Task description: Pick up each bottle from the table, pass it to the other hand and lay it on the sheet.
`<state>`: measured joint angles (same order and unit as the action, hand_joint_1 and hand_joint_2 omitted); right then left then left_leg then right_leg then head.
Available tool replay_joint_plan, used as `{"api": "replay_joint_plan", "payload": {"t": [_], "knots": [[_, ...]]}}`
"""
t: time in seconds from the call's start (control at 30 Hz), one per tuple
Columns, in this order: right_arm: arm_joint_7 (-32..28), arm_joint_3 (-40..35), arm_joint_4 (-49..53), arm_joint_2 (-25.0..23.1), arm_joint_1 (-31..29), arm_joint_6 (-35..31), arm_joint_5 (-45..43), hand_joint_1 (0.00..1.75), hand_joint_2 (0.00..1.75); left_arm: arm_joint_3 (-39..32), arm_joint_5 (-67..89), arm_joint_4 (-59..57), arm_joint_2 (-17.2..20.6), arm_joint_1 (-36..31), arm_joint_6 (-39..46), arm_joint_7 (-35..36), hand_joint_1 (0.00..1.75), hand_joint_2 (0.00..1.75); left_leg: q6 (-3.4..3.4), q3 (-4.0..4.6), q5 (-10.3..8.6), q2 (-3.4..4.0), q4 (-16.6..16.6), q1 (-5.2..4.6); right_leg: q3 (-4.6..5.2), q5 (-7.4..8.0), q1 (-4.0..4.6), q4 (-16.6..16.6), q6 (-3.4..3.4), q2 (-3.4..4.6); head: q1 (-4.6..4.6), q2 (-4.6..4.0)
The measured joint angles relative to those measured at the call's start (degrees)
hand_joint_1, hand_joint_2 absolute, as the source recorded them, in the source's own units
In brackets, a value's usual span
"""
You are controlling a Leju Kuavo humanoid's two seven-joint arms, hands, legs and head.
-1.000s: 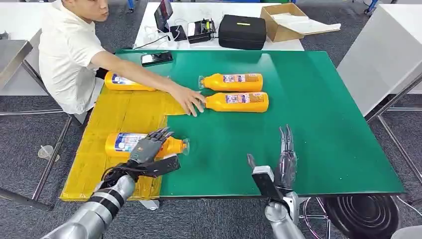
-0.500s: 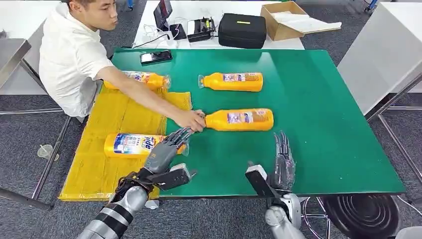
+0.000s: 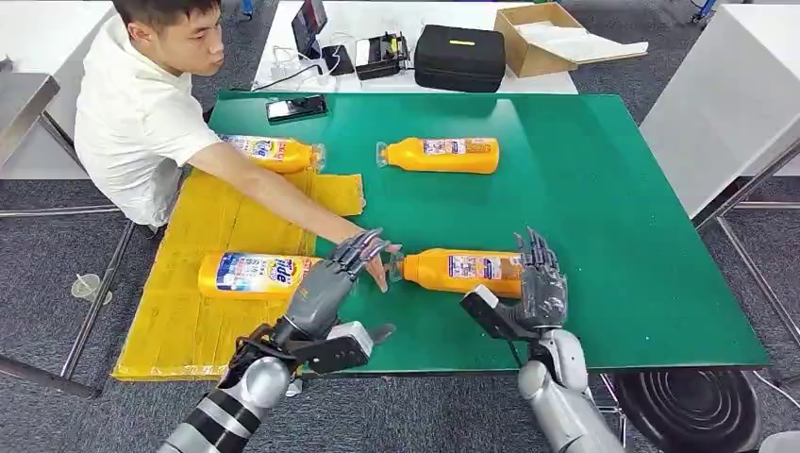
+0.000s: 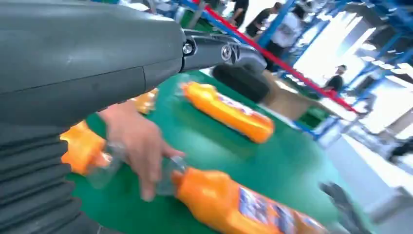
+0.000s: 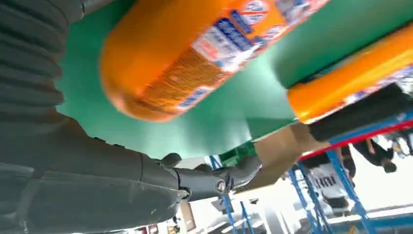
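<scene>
- Right hand: at the near table edge, fingers spread and upright against the base end of the nearest bottle. Open, not wrapped round it; touching or just short of it, cannot tell.
- Nearest bottle: lies on its side on the green table, cap pointing toward the sheet. A person's hand rests at the cap end.
- Left hand: raised over the sheet's inner edge, fingers extended and apart, holding nothing. It hangs just beside the person's hand.
- Yellow sheet: on the table's left part. One labelled bottle lies on it near the left hand; a second lies at its far edge.
- Far bottle: on bare green, well apart from both hands, not yet dealt with.
- Step, as judged: pick-up of the nearest bottle by the right hand, grasp not yet made.
- Next move calls for: person's hand clear of the cap; right fingers closing round the body; lift; then transfer to the waiting left hand.
</scene>
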<state>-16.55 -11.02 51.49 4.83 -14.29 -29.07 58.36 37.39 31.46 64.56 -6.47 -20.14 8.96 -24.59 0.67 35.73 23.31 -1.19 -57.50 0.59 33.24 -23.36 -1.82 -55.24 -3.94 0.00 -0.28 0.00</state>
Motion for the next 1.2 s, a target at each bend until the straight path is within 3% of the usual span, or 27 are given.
{"api": "replay_joint_plan", "payload": {"t": [0.43,1.07,1.1,1.13,1.17,1.2], "knots": [[2.38,-1.4,-14.88,1.61,-10.2,7.56,1.82,0.0,1.75,5.36,-5.19,0.97,-1.51,2.06,-0.59,-2.49,0.0,1.75,0.0,0.01,-0.01,0.02,0.0,0.03,0.03,0.0,0.04,0.0,0.0,0.01,-0.02,0.0],[4.15,-6.71,-21.83,1.83,-17.5,14.59,5.44,0.0,1.75,6.04,-7.04,0.27,-1.99,1.69,-1.11,-2.93,0.0,1.75,0.01,-0.01,-0.02,0.03,-0.01,0.03,0.03,0.01,0.03,0.0,-0.01,0.02,-0.02,0.0],[4.17,-6.99,-21.96,1.83,-17.66,14.9,5.66,0.09,1.75,6.06,-7.09,0.27,-1.99,1.68,-1.13,-2.95,0.0,1.75,0.01,-0.01,-0.02,0.03,-0.01,0.03,0.03,0.01,0.03,0.0,-0.01,0.02,-0.02,0.0],[4.2,-7.28,-22.14,1.83,-17.86,15.18,5.99,0.58,1.75,6.06,-7.13,0.24,-1.99,1.66,-1.2,-2.99,0.0,1.75,0.01,-0.01,-0.02,0.04,-0.01,0.02,0.03,0.01,0.03,0.0,-0.01,0.03,-0.02,0.0],[4.2,-7.67,-22.33,1.83,-18.12,15.77,6.31,1.48,1.75,6.1,-7.26,0.16,-1.99,1.57,-1.29,-3.08,0.0,1.75,0.01,-0.01,-0.01,0.04,-0.01,0.02,0.03,0.01,0.03,0.0,-0.01,0.03,-0.02,0.0],[4.2,-8.07,-22.51,1.83,-18.45,16.5,6.58,1.75,1.75,6.19,-7.39,0.05,-2.05,1.48,-1.35,-3.21,0.0,1.75,0.01,-0.01,-0.01,0.05,-0.01,0.02,0.03,0.01,0.04,0.0,-0.01,0.03,-0.02,0.0]]}}
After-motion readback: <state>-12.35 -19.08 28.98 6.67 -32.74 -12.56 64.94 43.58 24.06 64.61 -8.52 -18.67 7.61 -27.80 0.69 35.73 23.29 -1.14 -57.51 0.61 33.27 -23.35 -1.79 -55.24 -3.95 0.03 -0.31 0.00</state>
